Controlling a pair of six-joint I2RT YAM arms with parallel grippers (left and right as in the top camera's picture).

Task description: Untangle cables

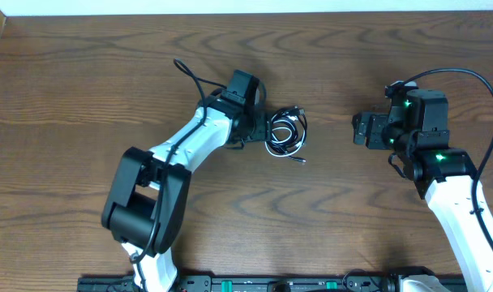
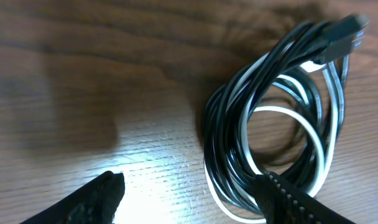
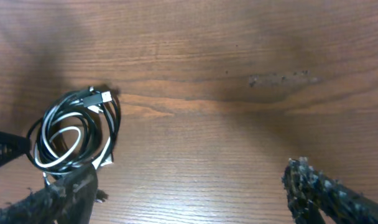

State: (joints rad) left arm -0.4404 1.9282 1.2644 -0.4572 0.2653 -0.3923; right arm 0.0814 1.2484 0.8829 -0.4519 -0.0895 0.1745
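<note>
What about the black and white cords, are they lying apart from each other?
No, the black cord and the white cord are looped together in one coil.

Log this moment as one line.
left claw: open, at cables | right claw: open, empty, apart | cables: black and white, coiled together

glossy cables (image 2: 270, 124), shiny wood-grain table (image 1: 84, 81)

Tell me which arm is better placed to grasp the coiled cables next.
Left. The left pincer, open, is right at the cables, one finger overlapping the coil in its wrist view. The right pincer, also open, stands apart from them across the table.
</note>
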